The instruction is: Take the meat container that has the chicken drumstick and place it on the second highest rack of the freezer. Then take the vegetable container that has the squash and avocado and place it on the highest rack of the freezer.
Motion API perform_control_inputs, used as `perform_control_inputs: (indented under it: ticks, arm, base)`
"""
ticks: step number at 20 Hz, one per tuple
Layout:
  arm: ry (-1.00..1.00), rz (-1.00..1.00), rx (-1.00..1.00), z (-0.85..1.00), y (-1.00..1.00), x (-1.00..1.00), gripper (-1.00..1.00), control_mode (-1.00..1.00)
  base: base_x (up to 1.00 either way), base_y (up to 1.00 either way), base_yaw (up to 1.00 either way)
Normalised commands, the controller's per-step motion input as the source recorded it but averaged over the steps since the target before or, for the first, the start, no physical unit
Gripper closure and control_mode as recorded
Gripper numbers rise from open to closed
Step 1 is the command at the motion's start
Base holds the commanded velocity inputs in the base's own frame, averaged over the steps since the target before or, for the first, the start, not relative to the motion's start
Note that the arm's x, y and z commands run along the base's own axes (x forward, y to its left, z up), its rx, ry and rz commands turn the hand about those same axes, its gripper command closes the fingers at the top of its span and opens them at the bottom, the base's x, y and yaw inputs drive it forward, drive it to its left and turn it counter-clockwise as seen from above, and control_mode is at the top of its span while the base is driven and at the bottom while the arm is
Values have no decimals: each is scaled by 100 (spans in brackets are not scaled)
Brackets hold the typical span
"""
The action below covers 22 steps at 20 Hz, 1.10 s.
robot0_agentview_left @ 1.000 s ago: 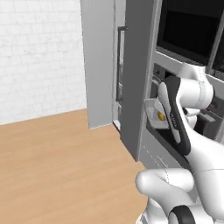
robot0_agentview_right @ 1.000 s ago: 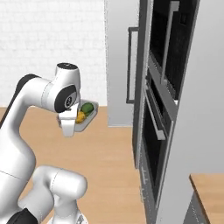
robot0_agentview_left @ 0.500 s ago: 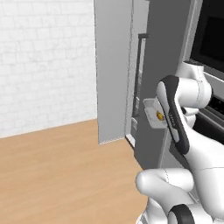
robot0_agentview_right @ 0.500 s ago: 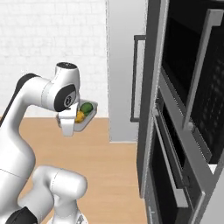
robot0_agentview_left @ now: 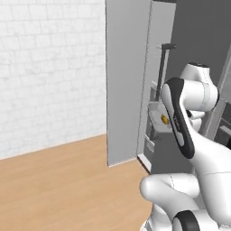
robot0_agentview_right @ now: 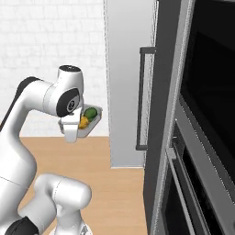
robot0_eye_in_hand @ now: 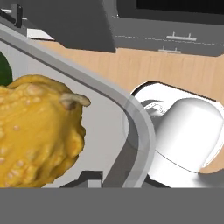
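Note:
My gripper [robot0_agentview_right: 73,132] is shut on the near edge of the clear vegetable container [robot0_agentview_right: 90,125] and holds it level at chest height. In it lie the bumpy yellow squash [robot0_agentview_right: 83,122] and the green avocado [robot0_agentview_right: 91,113]. The hand view shows the squash [robot0_eye_in_hand: 39,140] close up, a sliver of avocado [robot0_eye_in_hand: 3,70] and the tray's rounded rim [robot0_eye_in_hand: 141,120]. The tray [robot0_agentview_left: 156,109] hangs just before the freezer [robot0_agentview_left: 124,81] with its dark bar handle [robot0_agentview_left: 161,67]. The freezer's racks are partly in view. The chicken drumstick is out of view.
Dark wall ovens [robot0_agentview_right: 209,96] stand to the right of the freezer [robot0_agentview_right: 126,78] and its handle [robot0_agentview_right: 140,98]. A white brick wall [robot0_agentview_left: 49,67] lies to the left, above the wooden floor [robot0_agentview_left: 67,189].
The whole picture has shifted, so the base has driven: the freezer front and its handle now appear closer and larger. The arm holds the container in the same pose.

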Motion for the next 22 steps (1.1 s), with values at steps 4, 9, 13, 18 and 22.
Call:
perform_control_inputs:
  ticks: [4,9,13,18,22]
  arm:
    - [0,0,0,0,0,0,100,100]
    - [0,0,0,0,0,0,100,100]
    - [0,0,0,0,0,0,100,100]
    - [0,0,0,0,0,0,100,100]
    - [0,0,0,0,0,0,100,100]
  base:
    - [83,0,-8]
    - [78,0,-13]
    - [60,0,-25]
    - [53,0,-39]
    - [55,0,-48]
